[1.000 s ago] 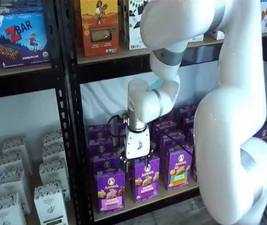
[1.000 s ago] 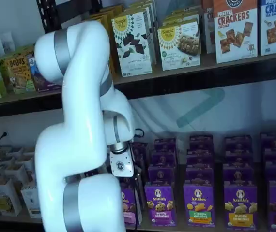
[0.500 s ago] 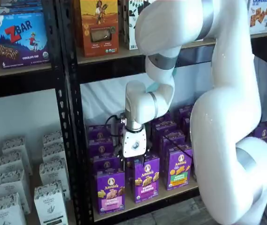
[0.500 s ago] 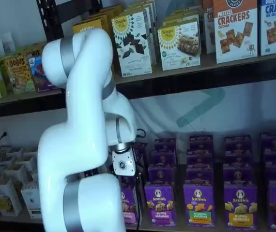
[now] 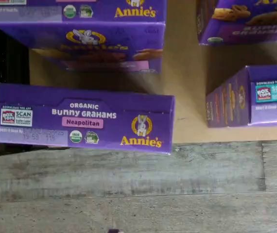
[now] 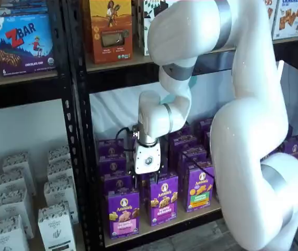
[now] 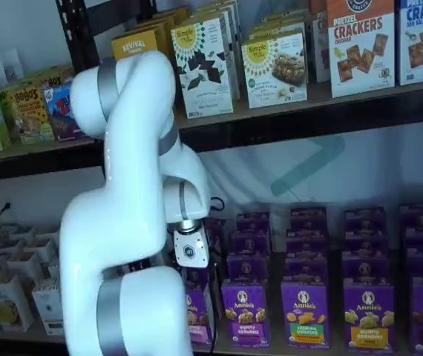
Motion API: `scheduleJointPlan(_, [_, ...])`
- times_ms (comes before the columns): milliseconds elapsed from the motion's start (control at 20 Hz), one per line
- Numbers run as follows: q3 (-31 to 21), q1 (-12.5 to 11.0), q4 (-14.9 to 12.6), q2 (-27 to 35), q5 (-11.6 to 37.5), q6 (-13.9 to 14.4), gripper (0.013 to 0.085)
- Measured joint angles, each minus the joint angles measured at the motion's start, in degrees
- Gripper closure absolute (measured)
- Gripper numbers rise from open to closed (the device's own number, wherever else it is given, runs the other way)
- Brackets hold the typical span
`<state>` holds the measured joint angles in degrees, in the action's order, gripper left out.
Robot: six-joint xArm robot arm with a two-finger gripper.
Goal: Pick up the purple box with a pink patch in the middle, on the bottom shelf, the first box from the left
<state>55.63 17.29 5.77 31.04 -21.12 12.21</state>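
Note:
The purple box (image 6: 123, 212) stands upright at the front left of the bottom shelf (image 6: 157, 226), with a pink patch low on its front. In a shelf view the arm hides most of it (image 7: 199, 317). The wrist view shows its top (image 5: 85, 119), labelled Neapolitan in pink, at the shelf's front edge. My gripper (image 6: 145, 180) hangs just behind and right of this box, white body above the rows. It also shows in a shelf view (image 7: 194, 274). Its black fingers blend into the dark gaps, but they are open.
More purple Annie's boxes fill the shelf: one right of the target (image 6: 163, 198), one with a green patch (image 6: 200, 188), others behind. A black upright (image 6: 78, 157) stands left of the target. White boxes (image 6: 55, 225) fill the left bay. Grey floor (image 5: 138, 194) lies below the shelf edge.
The gripper has shifted a little to the left and slightly down, from over the second front box towards the front left box. The boxes have not moved.

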Motion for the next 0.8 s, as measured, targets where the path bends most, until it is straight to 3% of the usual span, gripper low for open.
scheduleJointPlan(800, [2.2, 0.1, 1.2, 1.0, -2.9, -0.9, 0.013])
